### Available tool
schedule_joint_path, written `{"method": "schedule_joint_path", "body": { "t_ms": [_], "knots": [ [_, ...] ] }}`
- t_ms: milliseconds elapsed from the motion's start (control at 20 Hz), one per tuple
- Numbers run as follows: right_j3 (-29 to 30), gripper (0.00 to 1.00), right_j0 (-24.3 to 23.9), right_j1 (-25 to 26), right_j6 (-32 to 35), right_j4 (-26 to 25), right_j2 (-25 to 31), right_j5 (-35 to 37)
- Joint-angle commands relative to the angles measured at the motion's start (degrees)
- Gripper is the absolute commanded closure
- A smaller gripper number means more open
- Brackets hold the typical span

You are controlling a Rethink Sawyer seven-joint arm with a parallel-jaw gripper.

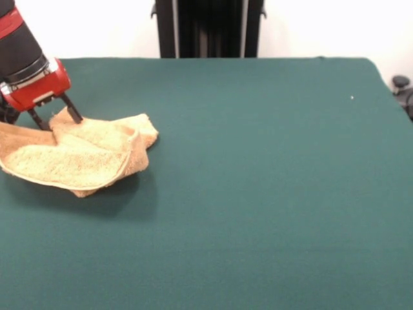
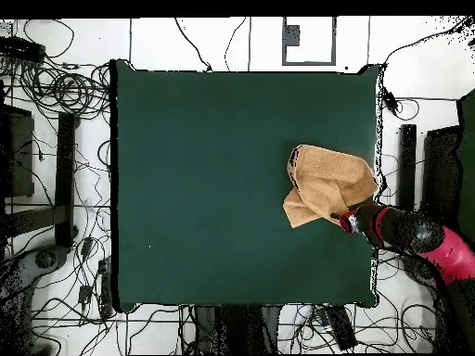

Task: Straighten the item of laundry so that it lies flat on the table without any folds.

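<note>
The golden tan towel [image 1: 77,158] lies crumpled and folded over itself near the table's left edge in the front view. It also shows in the overhead view [image 2: 325,181] near the right edge. My gripper [image 1: 57,120] stands at the towel's far edge, its two black fingers [image 1: 73,110] straddling a raised bunch of cloth. The towel's front edge seems slightly lifted, with a shadow under it. In the overhead view the gripper [image 2: 345,222] sits at the towel's lower right corner. The dark green table [image 1: 258,194] spreads far beyond the towel.
The black pedestal [image 1: 208,28] stands behind the table's far edge. The table's edge [image 2: 378,185] is close beside the towel and gripper. Cables and stands [image 2: 56,139] surround the table on the floor.
</note>
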Motion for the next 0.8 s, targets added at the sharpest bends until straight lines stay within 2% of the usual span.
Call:
{"method": "schedule_joint_path", "body": {
  "t_ms": [50,200,250,800],
  "knots": [
    [6.46,0.0,5.01,3.95,-3.11,0.15,5.74,-3.73],
    [6.41,0.0,5.23,3.77,-3.08,0.0,5.55,-3.51],
    [6.42,1.0,5.25,3.75,-3.09,-0.02,5.54,-3.52],
    [6.22,1.0,5.93,3.19,-2.96,-0.56,4.86,-2.92]
  ]
}}
